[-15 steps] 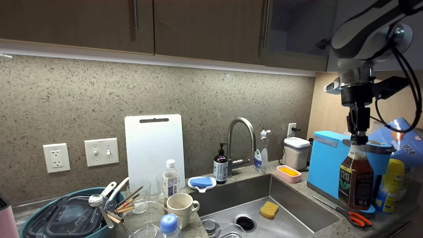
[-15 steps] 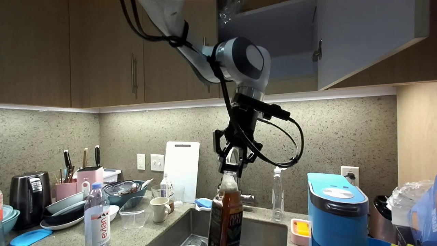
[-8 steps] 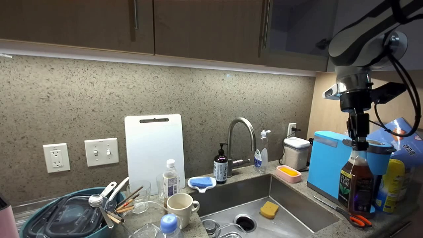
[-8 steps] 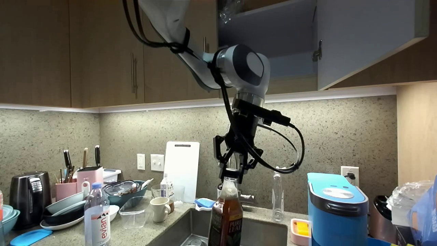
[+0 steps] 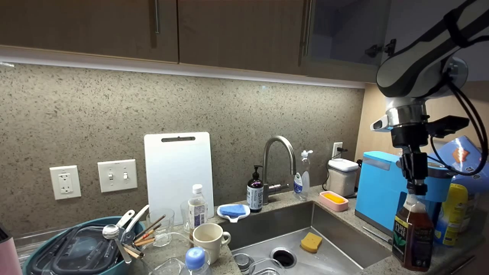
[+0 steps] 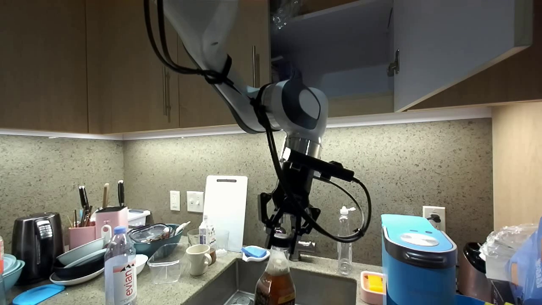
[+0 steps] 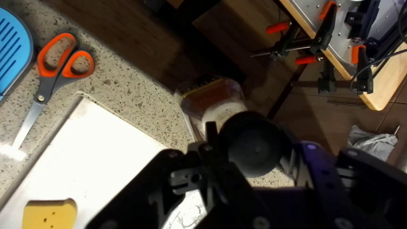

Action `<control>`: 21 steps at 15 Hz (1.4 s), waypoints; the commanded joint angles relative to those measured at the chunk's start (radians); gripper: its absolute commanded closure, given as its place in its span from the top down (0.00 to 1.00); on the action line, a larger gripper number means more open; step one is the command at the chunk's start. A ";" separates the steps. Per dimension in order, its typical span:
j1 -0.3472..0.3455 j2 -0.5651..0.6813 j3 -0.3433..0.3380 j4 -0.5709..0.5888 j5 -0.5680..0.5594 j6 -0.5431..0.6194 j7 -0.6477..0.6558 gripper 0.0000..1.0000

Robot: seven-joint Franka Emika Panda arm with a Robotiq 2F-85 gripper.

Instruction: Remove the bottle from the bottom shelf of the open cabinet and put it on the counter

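The bottle (image 5: pixel 413 238), amber-brown with a Pure Leaf label and a dark cap, hangs nearly upright under my gripper (image 5: pixel 416 188). My fingers are closed on its cap and neck, as an exterior view of the bottle (image 6: pixel 276 281) also shows. Seen from the wrist, the gripper (image 7: pixel 249 136) has the round black cap between its fingers, and the base overlaps the front edge of the grey speckled counter (image 7: pixel 127 87). I cannot tell whether the base touches it. Above and behind the arm the cabinet (image 6: pixel 364 103) stands open; its bottom shelf's top is hidden from below.
Orange-handled scissors (image 7: pixel 44 87) lie on the counter beside the steel sink (image 5: pixel 349 236). A blue appliance (image 5: pixel 378 187) is close behind the bottle, with a yellow can (image 5: pixel 454 214) beside it. The open cabinet door (image 6: pixel 457 46) juts out overhead. A clear bottle (image 6: pixel 120 271) stands near the sink's far side.
Arm, gripper and bottle have come down together, the bottle still gripped. In an exterior view the bottle now covers the scissors' orange handles.
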 commanded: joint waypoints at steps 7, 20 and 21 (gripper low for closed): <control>0.005 0.024 0.020 -0.082 -0.051 0.096 0.023 0.47; -0.006 0.106 0.031 -0.069 -0.022 0.289 0.014 0.22; -0.006 0.110 0.033 -0.069 -0.023 0.295 0.014 0.22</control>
